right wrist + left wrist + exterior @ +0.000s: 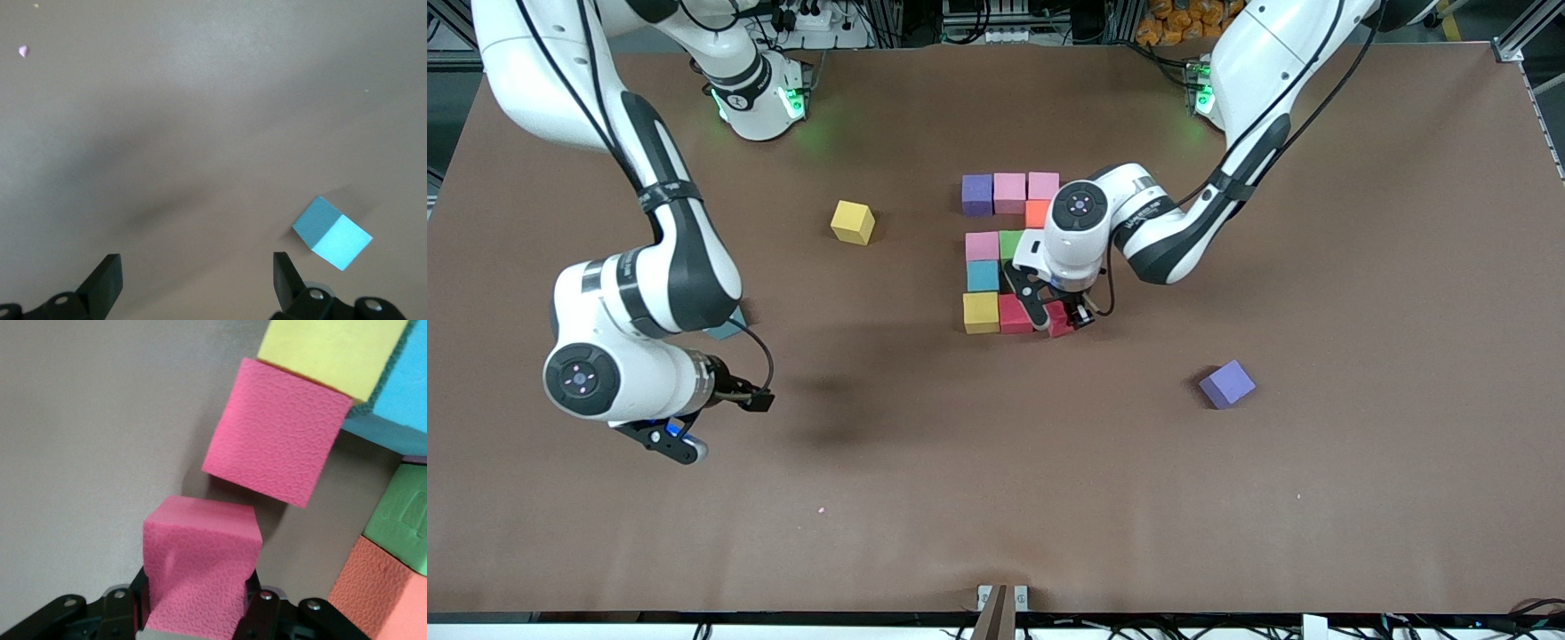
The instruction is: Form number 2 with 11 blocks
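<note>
On the brown tabletop point(1316, 498), your left hand point(1060, 313) pinches a red block point(200, 560) just beside the placed red block point(277, 430), slightly skewed; your right hand point(193, 280) is moving, wide open

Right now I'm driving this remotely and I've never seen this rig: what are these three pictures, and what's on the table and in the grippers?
Two robot arms work at a brown table. The big picture looks down from across the table; each of the other two comes from a camera on one arm's wrist.

The left gripper is shut on a red block, at the end of the nearest row of the number 2, beside another red block. That digit is built of coloured foam cubes.

The right gripper is moving, open and empty, above bare table near a light blue block.

A loose yellow block and a loose purple block also lie on the table.
</note>
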### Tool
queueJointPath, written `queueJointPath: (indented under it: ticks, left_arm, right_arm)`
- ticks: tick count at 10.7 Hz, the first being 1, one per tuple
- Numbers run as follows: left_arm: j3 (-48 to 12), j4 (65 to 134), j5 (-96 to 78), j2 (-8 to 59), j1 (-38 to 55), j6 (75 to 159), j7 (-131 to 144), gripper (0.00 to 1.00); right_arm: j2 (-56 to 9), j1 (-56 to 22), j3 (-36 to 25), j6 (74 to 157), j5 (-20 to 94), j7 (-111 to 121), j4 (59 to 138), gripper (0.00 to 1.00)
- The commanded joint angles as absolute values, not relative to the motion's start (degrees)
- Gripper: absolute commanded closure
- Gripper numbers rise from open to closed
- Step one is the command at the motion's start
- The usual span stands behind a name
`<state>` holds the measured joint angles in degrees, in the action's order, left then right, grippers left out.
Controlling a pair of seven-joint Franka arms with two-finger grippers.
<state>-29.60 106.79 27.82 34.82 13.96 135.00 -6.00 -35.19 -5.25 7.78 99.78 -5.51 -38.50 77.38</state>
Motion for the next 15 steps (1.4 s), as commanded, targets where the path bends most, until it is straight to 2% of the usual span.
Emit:
queueJointPath:
  ticks: [1,3,8,15]
  left_arm:
    - [-29.53,106.79,30.15,34.89,14.24,135.44,-6.15,0.66]
    - [-29.53,106.70,30.23,35.16,14.50,135.53,-7.64,0.67]
    - [-29.53,106.61,32.16,36.03,14.85,135.62,-8.70,0.67]
    - [-29.53,105.21,33.40,37.88,16.08,138.25,-8.09,0.67]
  right_arm:
    - [-26.30,-4.83,8.26,105.09,-7.21,-34.21,89.61,0.00]
    - [-21.38,-4.48,8.26,108.18,-7.21,-28.16,96.56,0.00]
    - [-15.48,-1.76,8.61,107.32,-6.59,-11.53,100.71,0.00]
    - [-9.23,-2.55,10.72,101.70,-6.33,-9.32,98.09,0.00]
